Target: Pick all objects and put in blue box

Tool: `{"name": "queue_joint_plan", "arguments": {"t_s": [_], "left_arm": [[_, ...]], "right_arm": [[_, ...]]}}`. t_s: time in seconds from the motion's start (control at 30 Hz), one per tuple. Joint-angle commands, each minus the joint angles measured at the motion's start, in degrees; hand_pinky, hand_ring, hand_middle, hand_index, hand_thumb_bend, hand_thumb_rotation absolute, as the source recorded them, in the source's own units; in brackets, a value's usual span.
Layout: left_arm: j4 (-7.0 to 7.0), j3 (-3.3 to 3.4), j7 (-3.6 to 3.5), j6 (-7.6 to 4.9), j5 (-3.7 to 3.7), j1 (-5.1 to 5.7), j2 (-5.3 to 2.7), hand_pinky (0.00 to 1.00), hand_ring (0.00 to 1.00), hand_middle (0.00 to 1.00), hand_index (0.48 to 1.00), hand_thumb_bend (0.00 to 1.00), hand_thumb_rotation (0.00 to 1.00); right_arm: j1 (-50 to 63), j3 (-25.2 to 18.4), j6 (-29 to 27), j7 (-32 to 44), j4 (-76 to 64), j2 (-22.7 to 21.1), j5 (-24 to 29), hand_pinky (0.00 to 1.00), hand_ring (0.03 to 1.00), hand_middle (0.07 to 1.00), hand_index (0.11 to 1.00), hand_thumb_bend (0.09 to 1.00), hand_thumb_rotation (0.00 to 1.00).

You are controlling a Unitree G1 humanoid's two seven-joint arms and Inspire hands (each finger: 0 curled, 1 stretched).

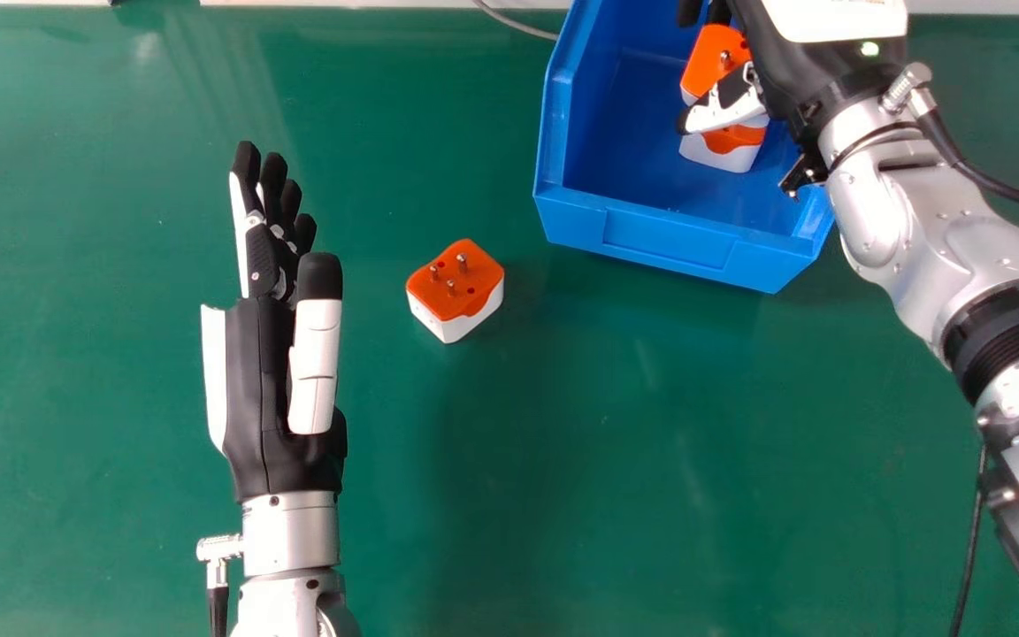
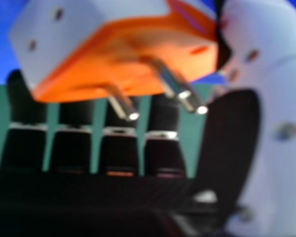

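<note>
My left hand is over the table at the left, palm sideways, its fingers straight and nothing in it. My right hand is above the blue box. Between its thumb and fingers is an orange and white adapter, metal pins showing. A second adapter lies in the box below the thumb, which partly covers it. On the table between left hand and box sits a third adapter, pins up. In the right hand view, the held adapter hides some fingertips of my right hand; its thumb touches one end.
The green table extends around the box. A grey cable runs behind the box at its left corner. My right forearm crosses the box's right side, and a black cable hangs at the far right.
</note>
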Motion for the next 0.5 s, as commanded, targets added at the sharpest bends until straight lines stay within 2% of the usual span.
{"name": "queue_joint_plan", "arguments": {"t_s": [0.0, 0.17, 0.3, 0.33, 0.47], "left_arm": [[-0.38, -0.16, -0.21, -1.48, -0.07, -0.13, -2.21, 1.00, 1.00, 1.00, 1.000, 0.84, 0.88], [-0.64, -0.27, -0.24, -1.57, 0.08, 0.25, -2.21, 1.00, 1.00, 1.00, 1.000, 0.84, 0.88], [-0.65, -0.27, -0.55, -1.66, -0.24, 0.45, -2.10, 1.00, 1.00, 1.00, 1.000, 0.84, 0.88], [-0.79, -0.27, -0.54, -1.52, -0.25, 0.56, -2.11, 1.00, 1.00, 1.00, 1.000, 0.83, 0.88], [-1.16, -0.31, -0.57, -1.22, -0.19, 0.89, -2.06, 1.00, 1.00, 1.00, 1.000, 0.83, 0.88]], "right_arm": [[-2.95, 1.21, 1.12, -0.52, -1.74, -0.35, -0.06, 0.30, 0.392, 0.485, 0.526, 0.502, 0.00], [-3.31, 4.06, 5.95, 5.28, -3.62, -0.60, -1.47, 0.30, 0.398, 0.488, 0.522, 0.501, 0.00], [-2.48, 4.46, 8.68, 8.46, -6.68, -0.90, -1.27, 0.30, 0.398, 0.488, 0.522, 0.501, 0.00], [-2.22, 4.56, 9.08, 8.69, -7.44, -1.05, -1.38, 0.36, 0.467, 0.556, 0.572, 0.596, 0.04], [-1.27, 4.08, 9.68, 10.57, -10.22, -1.60, -0.67, 0.36, 0.467, 0.556, 0.572, 0.596, 0.04]]}}
